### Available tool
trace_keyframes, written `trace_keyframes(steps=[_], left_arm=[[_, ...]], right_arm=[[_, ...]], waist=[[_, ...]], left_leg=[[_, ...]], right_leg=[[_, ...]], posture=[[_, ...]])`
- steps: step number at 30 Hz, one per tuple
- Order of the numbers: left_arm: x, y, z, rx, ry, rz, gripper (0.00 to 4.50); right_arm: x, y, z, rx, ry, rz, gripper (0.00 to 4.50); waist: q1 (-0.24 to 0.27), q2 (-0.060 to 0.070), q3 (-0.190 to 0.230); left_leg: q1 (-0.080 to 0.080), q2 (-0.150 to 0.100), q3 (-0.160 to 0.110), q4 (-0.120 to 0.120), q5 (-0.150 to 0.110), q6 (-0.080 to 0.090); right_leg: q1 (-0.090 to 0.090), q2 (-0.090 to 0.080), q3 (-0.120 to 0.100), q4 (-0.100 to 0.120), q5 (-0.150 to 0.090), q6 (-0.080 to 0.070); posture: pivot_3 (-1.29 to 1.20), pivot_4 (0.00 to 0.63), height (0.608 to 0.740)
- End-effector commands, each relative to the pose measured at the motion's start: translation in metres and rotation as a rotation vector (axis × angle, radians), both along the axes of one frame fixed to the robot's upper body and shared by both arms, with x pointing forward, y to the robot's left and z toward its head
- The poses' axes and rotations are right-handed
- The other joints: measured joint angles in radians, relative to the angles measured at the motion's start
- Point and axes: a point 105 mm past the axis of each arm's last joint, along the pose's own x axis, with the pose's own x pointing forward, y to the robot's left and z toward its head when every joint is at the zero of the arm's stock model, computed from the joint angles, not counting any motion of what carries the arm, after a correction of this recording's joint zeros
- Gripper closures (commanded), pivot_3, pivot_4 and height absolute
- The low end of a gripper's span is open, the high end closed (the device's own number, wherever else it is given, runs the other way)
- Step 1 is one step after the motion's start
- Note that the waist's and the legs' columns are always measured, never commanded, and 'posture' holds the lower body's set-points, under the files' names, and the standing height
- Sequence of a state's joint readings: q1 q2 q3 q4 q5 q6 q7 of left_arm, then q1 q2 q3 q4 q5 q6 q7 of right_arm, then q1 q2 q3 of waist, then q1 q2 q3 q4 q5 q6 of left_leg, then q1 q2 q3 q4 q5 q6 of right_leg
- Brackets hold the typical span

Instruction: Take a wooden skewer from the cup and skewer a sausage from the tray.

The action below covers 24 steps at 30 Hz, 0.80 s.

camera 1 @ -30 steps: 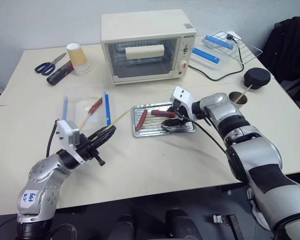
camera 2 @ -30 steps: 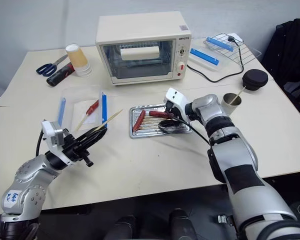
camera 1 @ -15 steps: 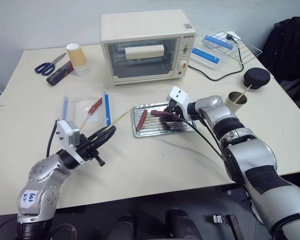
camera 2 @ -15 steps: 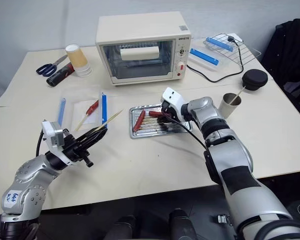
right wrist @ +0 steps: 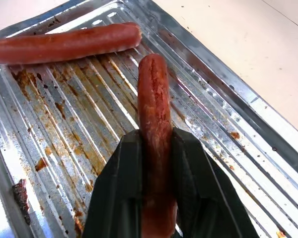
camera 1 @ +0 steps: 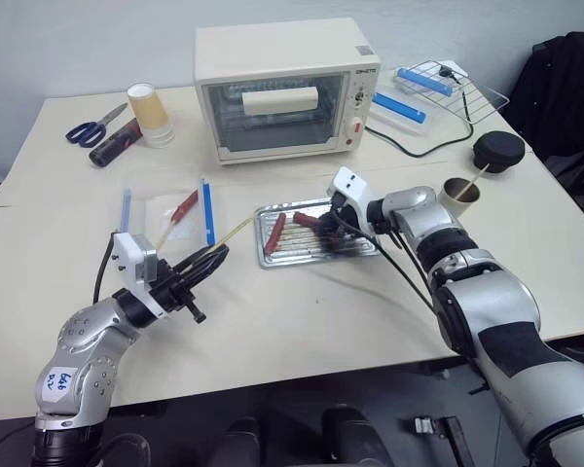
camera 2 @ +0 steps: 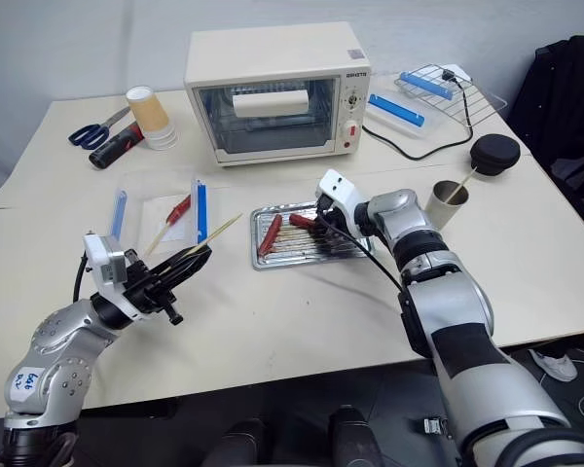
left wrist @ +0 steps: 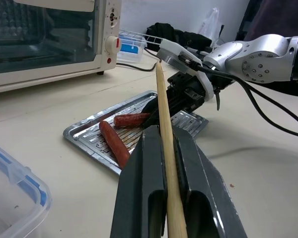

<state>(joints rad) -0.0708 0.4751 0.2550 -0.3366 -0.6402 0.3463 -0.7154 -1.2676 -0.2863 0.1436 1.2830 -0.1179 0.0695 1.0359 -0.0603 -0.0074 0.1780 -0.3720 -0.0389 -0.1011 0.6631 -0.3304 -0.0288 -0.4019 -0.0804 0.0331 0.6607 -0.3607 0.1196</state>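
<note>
Right, status, biggest item first.

bench: pale table [camera 1: 302, 321]; toaster oven [camera 1: 284, 89] at the far edge, near centre; wire rack [camera 1: 446, 89] at the far right corner.
tray: tray [camera 2: 355, 255] near the bench centre, in front of the oven; greasy ridged bottom, two sausages over it.
right gripper: right gripper [right wrist: 155, 163] reaches over the tray's right half, fingers pinched around one end of a sausage [right wrist: 154, 111]. Wrist view shows that sausage between both pads, its free end pointing at the other one.
left gripper: left gripper [left wrist: 165, 153] sits over the near-left part of the bench, well apart from the tray, jaws pressed tight on the wooden skewer [left wrist: 164, 129].
cup: cup [camera 1: 461, 195] stands toward the right edge of the bench, just in front of the black lid [camera 1: 498, 151], one stick leaning out of it.
second sausage: loose sausage [camera 1: 276, 231] lies in the tray's left half, untouched.
skewer tip: free end points toward the tray, not touching any sausage.
done: skewer is out of the cup and gripped; one sausage is gripped.
left: looks like tip and sausage must be brought together and the stick pushed through lengthwise. Piercing not yet started.
risk: my guess, a greasy sausage may slip in the pinch under axial push.
</note>
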Motion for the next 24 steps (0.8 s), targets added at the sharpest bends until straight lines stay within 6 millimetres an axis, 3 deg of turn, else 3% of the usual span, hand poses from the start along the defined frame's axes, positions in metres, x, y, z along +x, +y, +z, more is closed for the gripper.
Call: trace_keyframes(steps=[1,19,24], left_arm=[[-0.001,-0.001,0.006,0.002,-0.033,-0.014,4.50],[0.003,-0.005,0.007,-0.001,-0.031,-0.028,4.50],[0.003,-0.005,0.006,0.001,-0.030,-0.029,4.50]], right_arm=[[0.000,-0.002,0.006,0.016,-0.022,0.009,3.66],[-0.008,-0.007,0.012,0.058,-0.006,0.079,3.66],[-0.017,-0.007,0.019,0.055,-0.012,0.173,3.66]], waist=[[0.000,0.000,0.000],[0.000,0.000,0.000],[0.001,0.000,0.000]], left_leg=[[0.000,0.000,0.000,0.000,0.000,0.000],[0.000,0.000,0.000,0.000,0.000,0.000],[0.000,0.000,0.000,0.000,0.000,0.000]], right_leg=[[0.000,0.000,0.000,0.000,0.000,0.000],[0.000,0.000,0.000,0.000,0.000,0.000],[0.000,0.000,0.000,0.000,0.000,0.000]], posture=[[0.00,0.150,0.740],[0.00,0.150,0.740],[0.00,0.150,0.740]])
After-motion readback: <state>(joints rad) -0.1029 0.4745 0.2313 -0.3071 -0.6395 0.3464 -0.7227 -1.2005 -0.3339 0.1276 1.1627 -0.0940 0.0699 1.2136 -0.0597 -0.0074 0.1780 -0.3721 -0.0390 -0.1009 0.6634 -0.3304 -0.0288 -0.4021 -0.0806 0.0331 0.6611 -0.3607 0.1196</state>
